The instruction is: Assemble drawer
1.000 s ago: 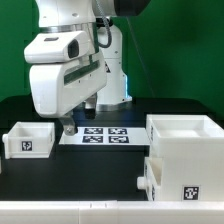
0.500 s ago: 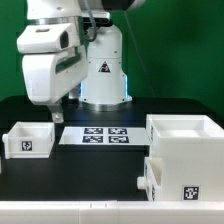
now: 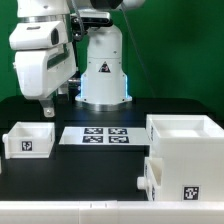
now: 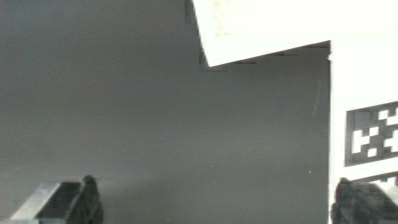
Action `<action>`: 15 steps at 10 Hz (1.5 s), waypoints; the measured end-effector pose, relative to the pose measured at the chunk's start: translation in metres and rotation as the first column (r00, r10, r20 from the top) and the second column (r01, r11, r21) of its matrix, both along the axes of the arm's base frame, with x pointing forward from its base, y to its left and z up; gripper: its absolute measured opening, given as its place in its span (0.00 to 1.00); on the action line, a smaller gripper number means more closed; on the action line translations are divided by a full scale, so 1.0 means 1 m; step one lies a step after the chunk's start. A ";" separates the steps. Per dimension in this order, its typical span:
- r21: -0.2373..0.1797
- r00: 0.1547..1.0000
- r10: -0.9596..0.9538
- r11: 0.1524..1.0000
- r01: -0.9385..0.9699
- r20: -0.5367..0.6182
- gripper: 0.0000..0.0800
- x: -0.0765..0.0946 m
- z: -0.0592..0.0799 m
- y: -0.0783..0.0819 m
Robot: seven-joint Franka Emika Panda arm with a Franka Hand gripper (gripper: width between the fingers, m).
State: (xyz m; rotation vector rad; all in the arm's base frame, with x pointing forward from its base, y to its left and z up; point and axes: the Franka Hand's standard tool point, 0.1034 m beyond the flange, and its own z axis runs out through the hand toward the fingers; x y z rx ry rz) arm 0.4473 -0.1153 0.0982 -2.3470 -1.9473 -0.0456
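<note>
A small open white drawer box [image 3: 28, 140] with a tag on its front stands at the exterior view's left. A large white drawer housing [image 3: 186, 152] stands at the right, with a knob [image 3: 141, 180] on its side. My gripper [image 3: 49, 110] hangs open and empty above the table, just above the small box's far right corner. In the wrist view the gripper [image 4: 217, 205] shows two dark fingertips [image 4: 68, 200] far apart with nothing between them. A white corner [image 4: 263, 30] of a part shows beyond them.
The marker board [image 3: 98, 135] lies flat on the black table between the two white parts; its edge with a tag shows in the wrist view [image 4: 370, 135]. The robot's white base [image 3: 105, 75] stands behind it. A green wall closes the back.
The arm has moved to the exterior view's left and risen, from over the marker board's left end to above the small box's corner. The gripper stays open and empty.
</note>
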 end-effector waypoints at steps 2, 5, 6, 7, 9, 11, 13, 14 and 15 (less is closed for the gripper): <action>0.015 0.989 0.150 0.989 -0.150 0.007 0.81 -0.027 -0.011 -0.021; 0.039 0.980 0.201 0.979 -0.201 0.005 0.81 -0.082 -0.031 -0.053; 0.037 0.981 0.193 0.980 -0.193 0.004 0.81 -0.082 -0.031 -0.055; 0.037 0.981 0.194 0.980 -0.194 0.003 0.81 -0.082 -0.031 -0.055; 0.038 0.981 0.194 0.980 -0.194 0.002 0.81 -0.083 -0.032 -0.056; 0.065 0.982 0.186 0.981 -0.185 -0.020 0.81 -0.105 -0.050 -0.067; 0.093 0.984 0.173 0.981 -0.168 -0.045 0.81 -0.113 -0.067 -0.067; 0.105 0.984 0.171 0.981 -0.164 -0.055 0.81 -0.115 -0.074 -0.065; 0.118 0.984 0.168 0.980 -0.160 -0.064 0.81 -0.120 -0.080 -0.066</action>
